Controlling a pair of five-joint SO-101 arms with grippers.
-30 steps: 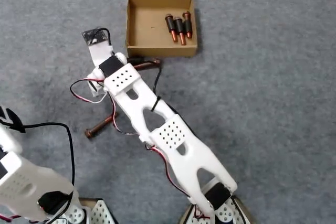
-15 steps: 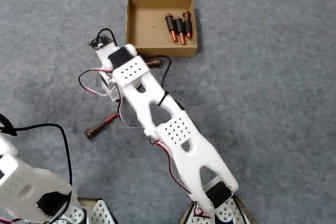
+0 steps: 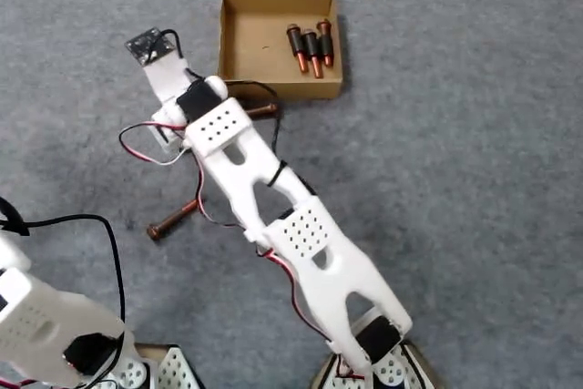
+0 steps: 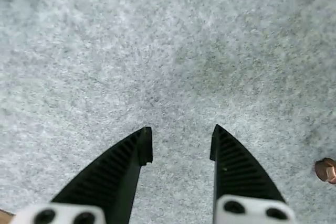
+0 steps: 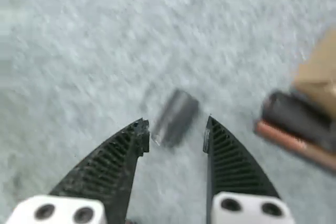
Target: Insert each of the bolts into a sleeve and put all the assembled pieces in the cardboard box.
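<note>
**Both claws open, one sleeve between the right fingers**

High view: the cardboard box (image 3: 250, 43) stands at the far side of the grey tabletop (image 3: 474, 179). Three assembled pieces (image 3: 310, 48) lie side by side in it. My right arm (image 3: 273, 216) stretches across to the place beside the box's near left corner. A copper bolt (image 3: 262, 110) shows from under this arm, close to the front wall of the box. A loose bolt (image 3: 173, 219) lies well apart from the box, nearer to my bases. My left arm (image 3: 36, 325) is at the near left corner.

Left wrist view: my left claw (image 4: 180, 139) is open and holds nothing, above bare tabletop. A bolt head (image 4: 326, 170) is at the edge.

Right wrist view: my right claw (image 5: 176, 127) is open. A dark sleeve (image 5: 178, 109) lies on the tabletop between the fingertips, not gripped. A second sleeve (image 5: 294, 113), blurred, lies with the copper bolt by the box.
</note>
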